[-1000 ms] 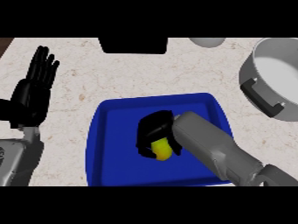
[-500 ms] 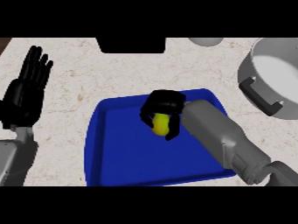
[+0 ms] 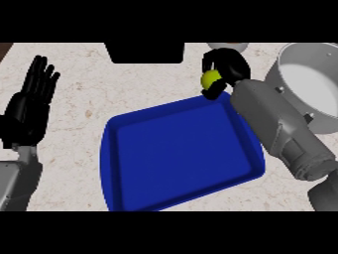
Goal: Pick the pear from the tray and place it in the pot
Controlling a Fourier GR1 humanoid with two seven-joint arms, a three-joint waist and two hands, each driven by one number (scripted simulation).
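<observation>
Lifted off the tray (image 3: 173,159), the pear (image 3: 211,78) sits pinched in the right hand's (image 3: 228,63) curled fingers, with the pot (image 3: 315,89) right of them not yet reached.

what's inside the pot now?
In the pot only its pale bare floor shows. The pear is in the right hand, left of the rim. The right forearm covers the pot's lower-left wall; its right side runs out of view.
</observation>
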